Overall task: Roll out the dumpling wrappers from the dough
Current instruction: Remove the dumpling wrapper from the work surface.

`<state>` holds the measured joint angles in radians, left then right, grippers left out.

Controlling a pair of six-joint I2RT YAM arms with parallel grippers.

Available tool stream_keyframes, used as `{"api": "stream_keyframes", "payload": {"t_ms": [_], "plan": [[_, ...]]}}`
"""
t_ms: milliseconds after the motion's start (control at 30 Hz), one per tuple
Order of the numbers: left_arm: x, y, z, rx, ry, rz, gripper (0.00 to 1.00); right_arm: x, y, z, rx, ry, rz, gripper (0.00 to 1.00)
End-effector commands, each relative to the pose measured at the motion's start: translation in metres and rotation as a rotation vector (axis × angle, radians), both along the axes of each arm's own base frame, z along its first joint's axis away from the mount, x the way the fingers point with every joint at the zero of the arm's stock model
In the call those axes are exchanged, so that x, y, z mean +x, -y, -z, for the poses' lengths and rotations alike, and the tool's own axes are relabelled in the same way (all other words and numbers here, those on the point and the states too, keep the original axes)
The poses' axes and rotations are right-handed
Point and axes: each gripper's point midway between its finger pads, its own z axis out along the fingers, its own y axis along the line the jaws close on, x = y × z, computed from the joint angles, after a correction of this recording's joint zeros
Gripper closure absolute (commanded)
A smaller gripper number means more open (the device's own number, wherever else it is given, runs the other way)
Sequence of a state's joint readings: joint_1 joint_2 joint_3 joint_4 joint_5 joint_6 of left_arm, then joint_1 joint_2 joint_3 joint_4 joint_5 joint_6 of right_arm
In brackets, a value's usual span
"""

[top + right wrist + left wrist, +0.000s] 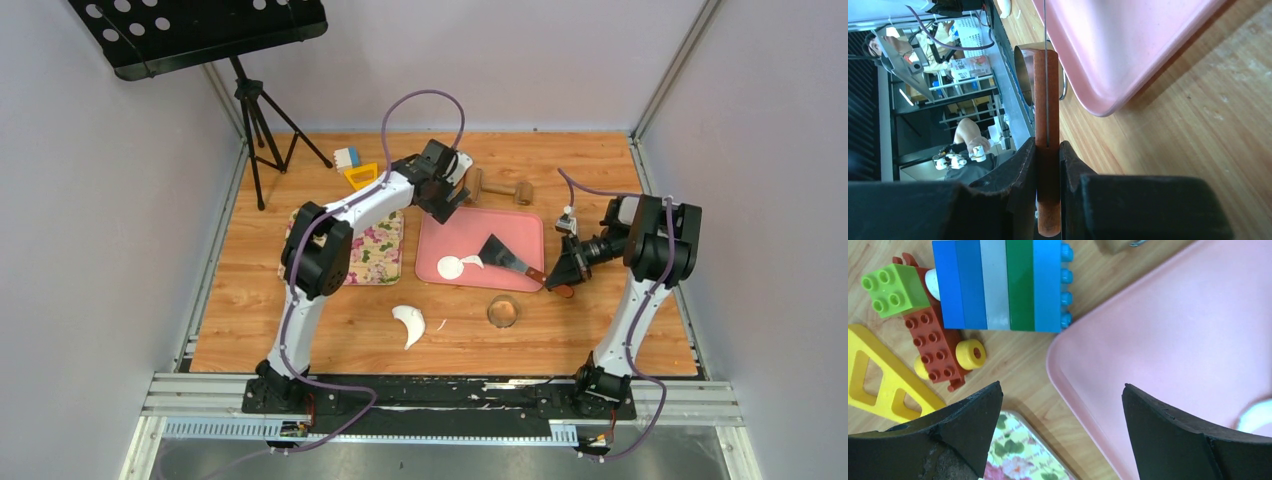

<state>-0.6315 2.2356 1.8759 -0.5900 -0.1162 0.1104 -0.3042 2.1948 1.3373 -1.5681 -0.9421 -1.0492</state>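
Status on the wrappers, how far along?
Done: one round wrapper lies on the pink tray. In hand: right pincer shut on the scraper, its blade near that disc; left pincer open, empty. Left: the crescent dough on the table is a scrap from the cutting.

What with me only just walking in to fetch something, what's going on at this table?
The right arm's fingers are shut on the wooden handle of a scraper. Its blade lies over the pink tray, beside one round dumpling wrapper. The left arm's fingers hang open above the tray's far left corner, holding nothing. A crescent dough scrap and a metal ring lie on the table between the tray and the arm bases.
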Motion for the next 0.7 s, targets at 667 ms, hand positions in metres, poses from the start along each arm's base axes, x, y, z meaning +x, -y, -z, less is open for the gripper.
{"api": "stream_keyframes", "payload": {"t_ms": [667], "plan": [[-0.054,0.002,-0.085,-0.058,0.129,0.139,0.04,0.008,-0.023,0.0,0.128,0.094,-0.015,1.0]]}}
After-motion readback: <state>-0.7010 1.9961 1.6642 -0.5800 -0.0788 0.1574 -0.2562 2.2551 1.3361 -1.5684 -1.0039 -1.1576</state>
